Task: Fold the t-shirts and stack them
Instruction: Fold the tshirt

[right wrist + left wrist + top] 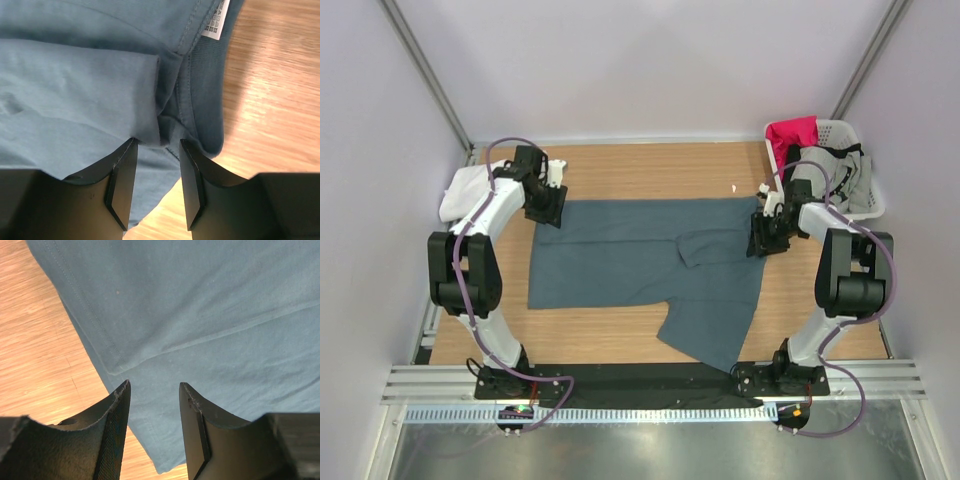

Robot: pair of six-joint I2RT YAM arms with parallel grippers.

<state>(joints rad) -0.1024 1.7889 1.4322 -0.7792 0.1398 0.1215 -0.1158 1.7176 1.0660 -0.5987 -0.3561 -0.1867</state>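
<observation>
Wood table (620, 168): carries the work, with 1 garment spread across most of it.
Slate-blue t-shirt (620, 250): lies flat and wide between the 2 arms, neck end to the right and hem end to the left. 1 sleeve is turned in over the body, while a flap at the near right reaches toward the table's near edge. I judge its fold barely begun: it is no neat rectangle yet, and most of the folding is left.
Basket (842, 130): sits at the far right corner and holds red and grey cloth, probably more laundry waiting.
White t-shirt (460, 190): bunched at the far left edge, beside the left arm and well apart from the blue one. Whether it is folded cannot be told, and the 2 shirts are not yet stacked.
Left gripper (154, 386): jaws apart over the hem corner of the blue shirt, holding nothing.
Right gripper (157, 142): jaws apart at the collar. A ridge of cloth lies just at the gap, not pinched as far as shows.
Neck label (216, 20): white, lying beside the collar seam.
</observation>
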